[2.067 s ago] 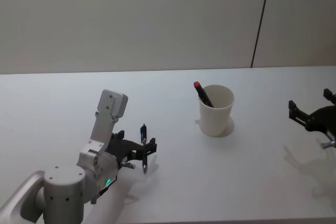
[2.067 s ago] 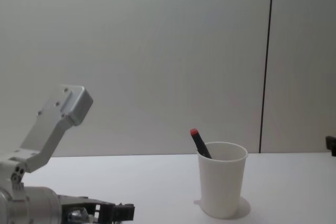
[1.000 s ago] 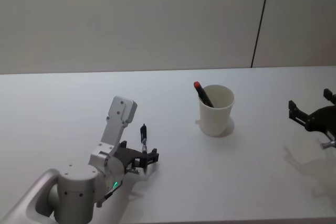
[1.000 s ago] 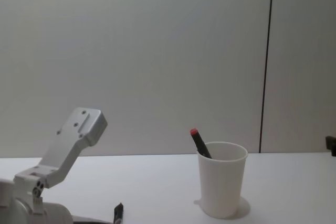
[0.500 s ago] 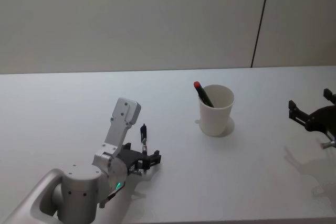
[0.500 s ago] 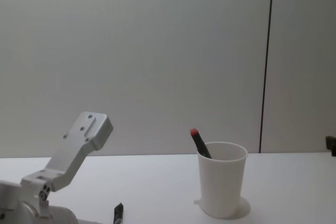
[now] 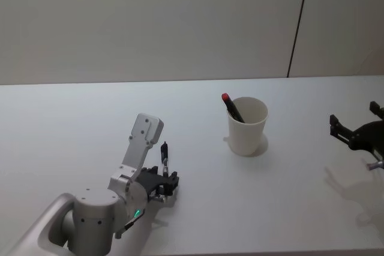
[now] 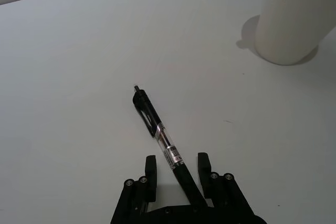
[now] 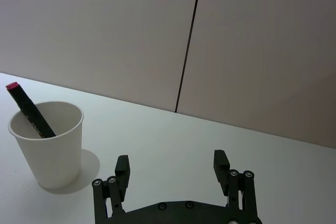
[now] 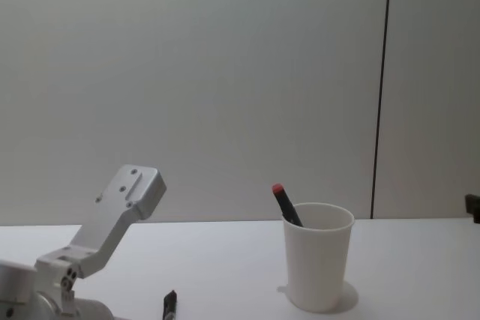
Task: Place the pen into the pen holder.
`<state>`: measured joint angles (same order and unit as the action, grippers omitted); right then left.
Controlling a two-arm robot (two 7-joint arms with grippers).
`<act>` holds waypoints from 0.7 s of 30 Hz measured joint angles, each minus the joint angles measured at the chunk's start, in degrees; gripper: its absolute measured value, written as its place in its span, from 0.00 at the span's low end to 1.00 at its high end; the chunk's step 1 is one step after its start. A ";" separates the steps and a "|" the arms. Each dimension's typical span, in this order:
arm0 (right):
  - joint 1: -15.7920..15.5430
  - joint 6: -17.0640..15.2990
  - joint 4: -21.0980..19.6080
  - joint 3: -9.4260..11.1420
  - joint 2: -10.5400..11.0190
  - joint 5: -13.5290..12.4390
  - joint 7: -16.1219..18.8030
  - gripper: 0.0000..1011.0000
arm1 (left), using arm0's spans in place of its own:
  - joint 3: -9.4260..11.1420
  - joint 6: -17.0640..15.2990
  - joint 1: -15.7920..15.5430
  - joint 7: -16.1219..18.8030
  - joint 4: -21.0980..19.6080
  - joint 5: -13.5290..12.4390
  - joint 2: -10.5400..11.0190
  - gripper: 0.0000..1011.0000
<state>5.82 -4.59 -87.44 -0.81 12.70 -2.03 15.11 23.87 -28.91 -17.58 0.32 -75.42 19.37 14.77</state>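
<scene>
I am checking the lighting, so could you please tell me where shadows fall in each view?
Head view: the cup throws a soft shadow rightward at its base; the idle right gripper, far right, casts a faint one nearer the robot. Left wrist view: the open left gripper straddles the pen; a short shadow hugs the cup. Chest view: the cup's shadow lies rightward too.

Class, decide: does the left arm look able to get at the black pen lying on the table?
Probably yes: the left tool sits low with its open fingers either side of the pen, and nothing lies between them.
</scene>
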 joint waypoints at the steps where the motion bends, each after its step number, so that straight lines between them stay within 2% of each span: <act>1: 0.00 0.00 0.00 0.00 0.00 0.00 0.00 0.99 | 0.00 -0.01 0.00 0.00 0.02 -0.01 -0.02 0.51; 2: 0.00 0.00 0.00 0.00 0.00 0.00 0.00 0.99 | -0.02 -0.04 0.00 0.00 0.05 -0.03 -0.05 0.45; 8: 0.00 0.00 0.00 0.00 0.00 0.00 0.00 0.99 | -0.14 -0.11 0.13 0.14 0.10 -0.04 -0.09 0.34; 17: 0.00 0.00 0.00 0.00 0.00 0.00 0.00 0.99 | -0.37 -0.12 0.37 0.33 0.11 -0.04 -0.11 0.29; 21: 0.00 0.00 0.00 0.00 0.00 0.00 0.00 0.99 | -0.50 0.03 0.49 0.36 0.13 -0.10 -0.09 0.22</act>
<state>5.81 -4.59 -87.44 -0.81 12.70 -2.03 15.12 23.37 -28.88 -17.09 0.68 -75.29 19.26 14.68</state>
